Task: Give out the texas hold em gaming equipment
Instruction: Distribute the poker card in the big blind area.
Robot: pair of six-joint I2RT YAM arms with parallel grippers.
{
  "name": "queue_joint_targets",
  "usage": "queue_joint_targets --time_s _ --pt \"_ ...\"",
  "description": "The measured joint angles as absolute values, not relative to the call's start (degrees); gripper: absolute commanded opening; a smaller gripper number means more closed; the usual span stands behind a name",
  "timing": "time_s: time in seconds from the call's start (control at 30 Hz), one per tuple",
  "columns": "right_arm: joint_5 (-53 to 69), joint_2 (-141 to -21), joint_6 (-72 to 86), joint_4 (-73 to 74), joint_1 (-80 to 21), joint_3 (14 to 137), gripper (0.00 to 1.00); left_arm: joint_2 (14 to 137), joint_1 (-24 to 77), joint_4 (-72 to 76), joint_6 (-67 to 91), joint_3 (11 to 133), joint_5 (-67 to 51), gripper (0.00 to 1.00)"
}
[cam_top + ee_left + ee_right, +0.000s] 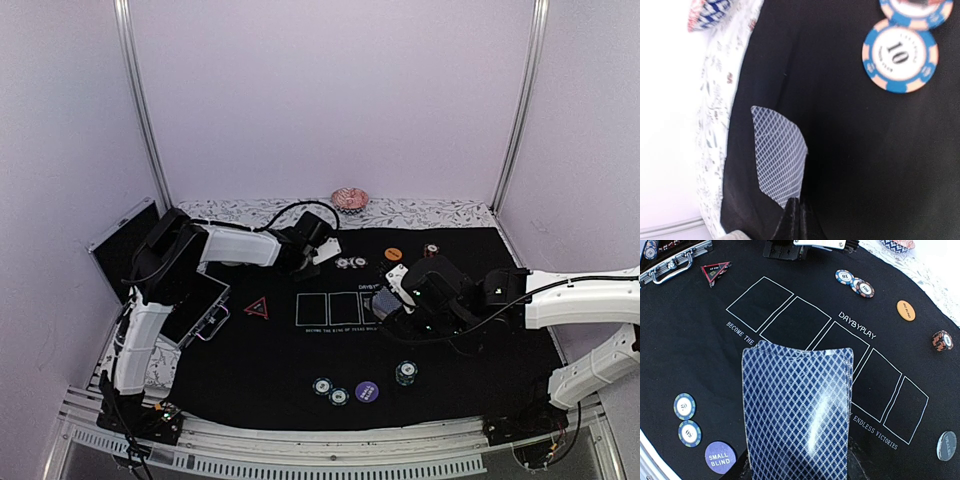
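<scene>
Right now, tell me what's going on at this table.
A poker table is being set up. The left fingers are shut on the corner of one card at the far edge of the black mat, close to two blue chips. The right fingers hold a deck above the mat's middle. A purple button lies near the front edge.

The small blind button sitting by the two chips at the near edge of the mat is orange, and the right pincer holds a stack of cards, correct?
Not quite. The Small Blind button by the two chips is purple, not orange, as the right wrist view shows. The right pincer does hold a stack of cards.
</scene>
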State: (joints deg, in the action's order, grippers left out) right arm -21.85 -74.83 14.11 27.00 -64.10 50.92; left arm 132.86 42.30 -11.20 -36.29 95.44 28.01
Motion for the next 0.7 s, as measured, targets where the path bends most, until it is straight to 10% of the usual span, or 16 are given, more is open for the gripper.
queue_joint_targets --time_s 0.33,0.5,0.7 --pt "-21.8 -73.7 14.1 28.6 -64.1 50.9 0.48 133.3 42.3 -11.6 -38.7 92.6 28.7 0.0" --pt "-21.6 -72.7 13.4 29.4 -64.1 50.9 0.49 130.8 42.3 -11.2 -40.9 89.5 27.7 0.57" --pt "-19.4 -72.5 11.7 30.0 -64.1 51.6 0.49 124.9 42.4 -11.2 -40.2 85.7 26.9 0.67"
